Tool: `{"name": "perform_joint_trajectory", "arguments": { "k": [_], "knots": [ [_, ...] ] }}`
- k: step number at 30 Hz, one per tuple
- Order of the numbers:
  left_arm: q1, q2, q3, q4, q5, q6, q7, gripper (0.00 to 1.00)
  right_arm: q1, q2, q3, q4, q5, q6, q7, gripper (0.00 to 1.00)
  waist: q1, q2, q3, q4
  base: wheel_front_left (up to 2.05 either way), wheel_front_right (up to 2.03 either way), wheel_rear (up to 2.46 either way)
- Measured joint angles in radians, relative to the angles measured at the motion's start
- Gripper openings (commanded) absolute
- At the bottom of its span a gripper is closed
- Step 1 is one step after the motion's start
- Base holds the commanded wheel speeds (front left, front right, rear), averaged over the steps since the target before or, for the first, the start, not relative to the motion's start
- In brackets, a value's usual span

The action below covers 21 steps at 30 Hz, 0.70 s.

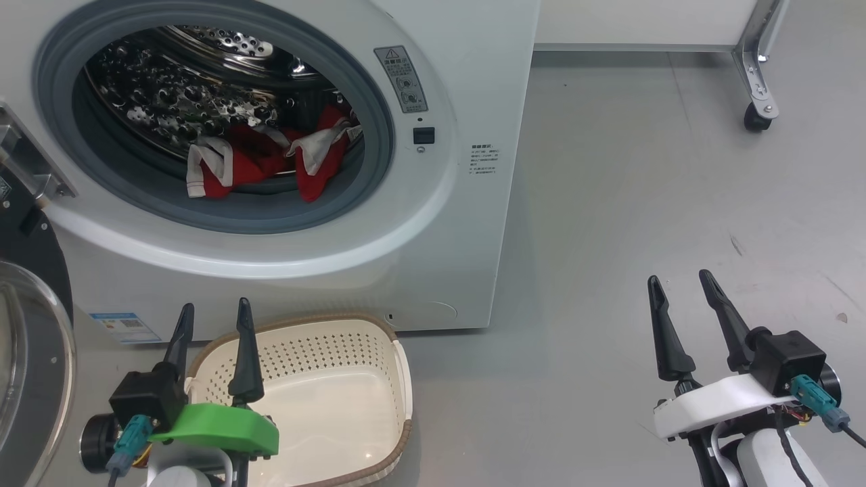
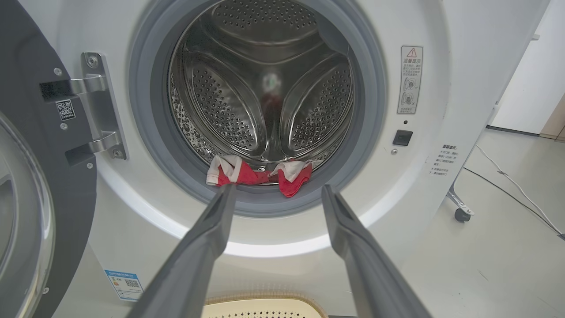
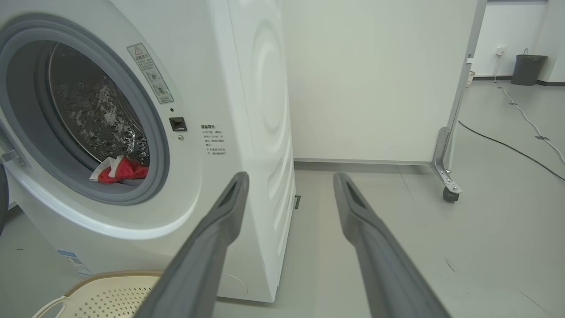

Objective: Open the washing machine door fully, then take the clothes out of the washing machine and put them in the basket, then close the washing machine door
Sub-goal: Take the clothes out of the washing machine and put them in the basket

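The white washing machine [image 1: 473, 223] stands with its drum exposed. Its black-rimmed glass door [image 1: 30, 352] is swung out to the left on its hinge [image 2: 99, 106]. Red and white clothes [image 1: 270, 162] lie at the front lip of the drum, also visible as clothes [image 2: 260, 174] and clothes [image 3: 121, 170]. The cream basket [image 1: 396, 368] sits on the floor before the washer with nothing in it. My left gripper [image 1: 213, 311] hangs open over the basket's left side, aimed at the drum. My right gripper [image 1: 680, 281] is open over the bare floor to the right of the washer.
A white partition on a castor [image 1: 758, 118] stands behind and to the right of the washer. A cable [image 3: 507, 145] runs across the grey floor further right, and a dark bin [image 3: 529, 68] stands far off.
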Motion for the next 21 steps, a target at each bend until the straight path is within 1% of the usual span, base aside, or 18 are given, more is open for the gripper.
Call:
{"name": "perform_joint_trajectory", "arguments": {
  "k": [21],
  "knots": [
    [0.0, 0.0, -0.001, 0.005, 0.001, 0.0, 0.0, 1.0, 0.0, 0.0, 0.001, 0.004, -0.006, 0.0, 0.0, 1.0, 0.0, 0.0, -0.005, 0.0, 0.0, 0.0, 0.0]
  ]
}}
